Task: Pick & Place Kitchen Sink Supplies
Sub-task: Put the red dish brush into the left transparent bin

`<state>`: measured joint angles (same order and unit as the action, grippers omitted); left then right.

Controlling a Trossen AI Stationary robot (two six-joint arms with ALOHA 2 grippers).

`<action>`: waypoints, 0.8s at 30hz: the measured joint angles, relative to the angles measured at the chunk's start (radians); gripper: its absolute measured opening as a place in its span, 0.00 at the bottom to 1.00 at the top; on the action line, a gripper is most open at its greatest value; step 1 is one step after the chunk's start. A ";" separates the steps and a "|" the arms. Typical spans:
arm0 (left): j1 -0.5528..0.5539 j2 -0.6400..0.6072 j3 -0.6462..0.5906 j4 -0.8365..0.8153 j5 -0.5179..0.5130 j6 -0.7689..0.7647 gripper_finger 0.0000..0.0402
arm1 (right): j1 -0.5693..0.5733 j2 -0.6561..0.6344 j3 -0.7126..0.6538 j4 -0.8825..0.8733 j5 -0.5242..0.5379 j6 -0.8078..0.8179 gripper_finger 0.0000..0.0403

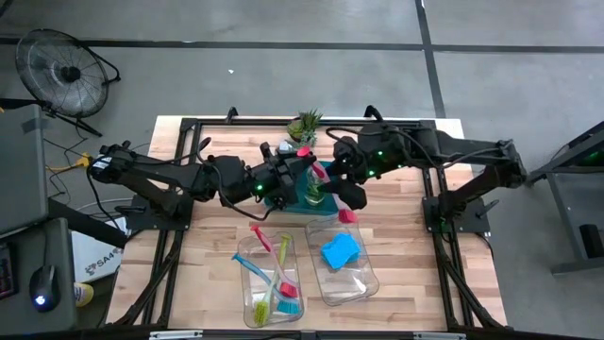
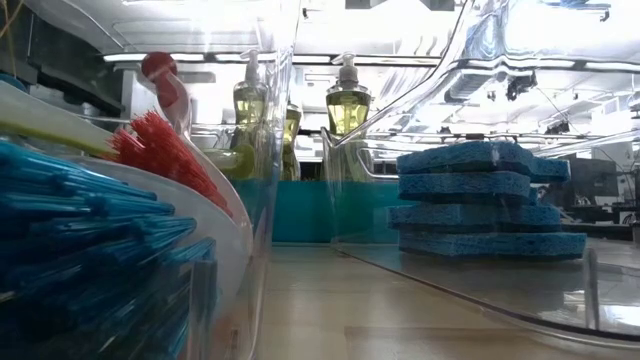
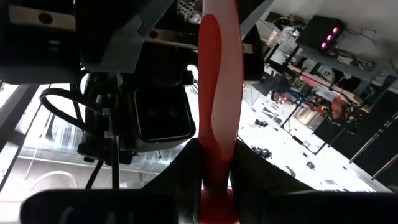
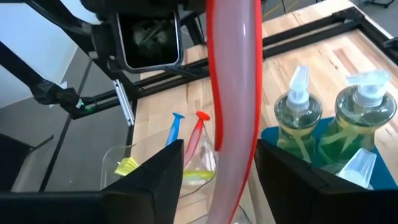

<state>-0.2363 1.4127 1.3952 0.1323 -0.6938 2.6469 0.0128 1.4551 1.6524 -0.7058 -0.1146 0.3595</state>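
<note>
Both arms meet above the teal tray [image 1: 288, 200] in the middle of the table. A red-pink dish brush [image 1: 304, 151] hangs in the air between them. My left gripper [image 3: 216, 146] [image 1: 291, 172] is shut on its handle. My right gripper [image 4: 221, 146] [image 1: 332, 189] is open, with a finger on either side of the same handle [image 4: 236, 74] and a gap showing on one side. Three soap bottles [image 4: 298, 112] [image 4: 364, 112] stand in the tray. Blue sponges [image 1: 340, 250] lie stacked in the right clear bin, and brushes [image 1: 274, 274] lie in the left bin. My left gripper pinches the brush's red handle [image 3: 217, 124] between its two fingers, coming from the table's left. The handle runs on past the fingertips toward the right arm's wrist. The brush is lifted clear of the table. My right gripper: I cannot tell whether a finger touches the handle.
A small potted plant [image 1: 305, 125] stands at the far edge behind the tray. Two clear bins [image 1: 247, 247] [image 1: 363, 283] sit on the near half of the table. In the low view the bin walls [image 2: 270, 200], the red bristles [image 2: 165, 150] and the sponge stack [image 2: 480, 200] fill the foreground.
</note>
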 joint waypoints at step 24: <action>0.000 0.000 0.000 0.000 0.004 -0.018 0.17 | -0.026 -0.009 0.000 0.031 -0.019 0.000 0.15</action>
<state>-0.2359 1.4128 1.3956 0.1322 -0.6903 2.6292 -0.0135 1.4464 1.6524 -0.6750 -0.1333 0.3598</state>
